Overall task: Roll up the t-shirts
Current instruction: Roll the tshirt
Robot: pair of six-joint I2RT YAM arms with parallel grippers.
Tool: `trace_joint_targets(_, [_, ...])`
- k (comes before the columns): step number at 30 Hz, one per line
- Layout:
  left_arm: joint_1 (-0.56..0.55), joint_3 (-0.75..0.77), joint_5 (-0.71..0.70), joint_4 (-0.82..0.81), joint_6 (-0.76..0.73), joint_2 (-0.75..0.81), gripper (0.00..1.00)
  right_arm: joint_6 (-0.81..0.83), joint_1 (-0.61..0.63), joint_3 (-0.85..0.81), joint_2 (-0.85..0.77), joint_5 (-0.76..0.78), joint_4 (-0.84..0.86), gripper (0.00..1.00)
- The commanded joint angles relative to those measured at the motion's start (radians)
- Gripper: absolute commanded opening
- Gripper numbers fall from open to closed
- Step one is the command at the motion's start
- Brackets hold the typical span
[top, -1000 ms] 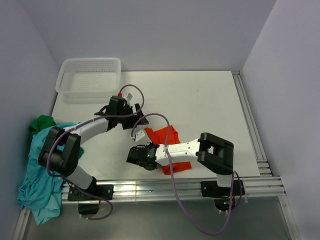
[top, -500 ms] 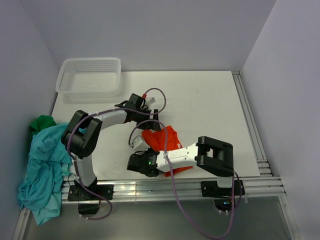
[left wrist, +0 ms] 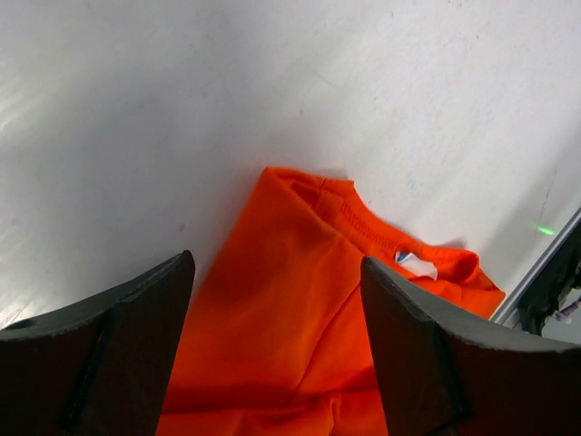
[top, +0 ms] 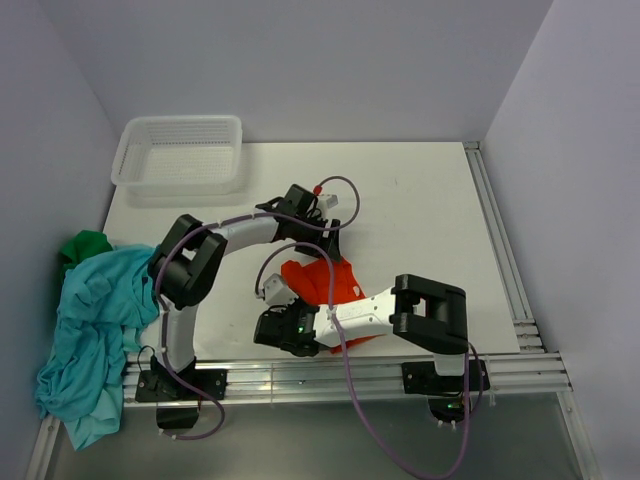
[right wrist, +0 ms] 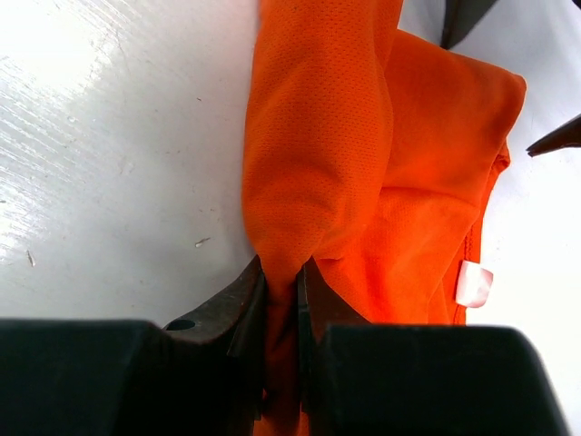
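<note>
Shirt being worked: I see the orange shirt (top: 328,278) bunched close to the near edge of the table (top: 420,200), about midway along it. Its long axis runs from that edge toward the table's middle.
Right gripper (right wrist: 281,272): clenched on a raised fold of the orange cloth at its near end, with fabric pinched between both fingers.
Left gripper (left wrist: 277,263): spread wide and grasping nothing, it hangs over the shirt's far end. Cloth lies directly below and between the fingers, with the collar and white tag just beyond them.
Nearer arm: the left, I judge, since it is above the free end.
Next move: I would lower the left fingers onto that far part while the right anchors.
Waiting: the teal shirt (top: 90,330) and green shirt (top: 85,245) are heaped at the near left corner.
</note>
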State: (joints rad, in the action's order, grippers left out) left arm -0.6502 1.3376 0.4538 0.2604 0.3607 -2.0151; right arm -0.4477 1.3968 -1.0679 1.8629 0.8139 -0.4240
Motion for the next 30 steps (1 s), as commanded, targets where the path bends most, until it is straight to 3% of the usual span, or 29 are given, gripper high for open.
trace_joint_targets(1, [-0.028, 0.041, -0.076, 0.083, -0.046, -0.062, 0.78, -0.002, 0.01, 0.025, -0.019, -0.016, 0.047, 0.0])
trace_joint_targets(7, [-0.057, 0.064, -0.164, 0.128, -0.051, -0.091, 0.58, 0.006, 0.011, 0.031, -0.028, -0.024, 0.059, 0.0])
trace_joint_targets(10, [-0.062, 0.067, -0.191, 0.138, -0.055, -0.097, 0.3, 0.003, 0.011, 0.031, -0.031, -0.027, 0.057, 0.0])
trace_joint_targets(11, [-0.062, 0.069, -0.196, 0.14, -0.055, -0.103, 0.12, 0.001, 0.011, 0.029, -0.03, -0.028, 0.056, 0.0])
trace_joint_targets(12, [-0.065, 0.069, -0.201, 0.145, -0.057, -0.106, 0.01, -0.003, 0.01, 0.023, -0.028, -0.028, 0.044, 0.0])
trace_joint_targets(18, [-0.063, 0.075, -0.242, 0.143, -0.046, -0.117, 0.0, -0.074, 0.011, -0.049, 0.007, 0.016, -0.087, 0.0])
trace_joint_targets(24, [-0.057, 0.112, -0.343, 0.171, -0.025, -0.148, 0.0, -0.195, 0.022, -0.174, 0.062, 0.073, -0.329, 0.0])
trace_joint_targets(30, [-0.023, 0.088, -0.337, 0.129, 0.007, -0.12, 0.0, -0.299, 0.036, -0.231, 0.075, -0.005, -0.44, 0.0])
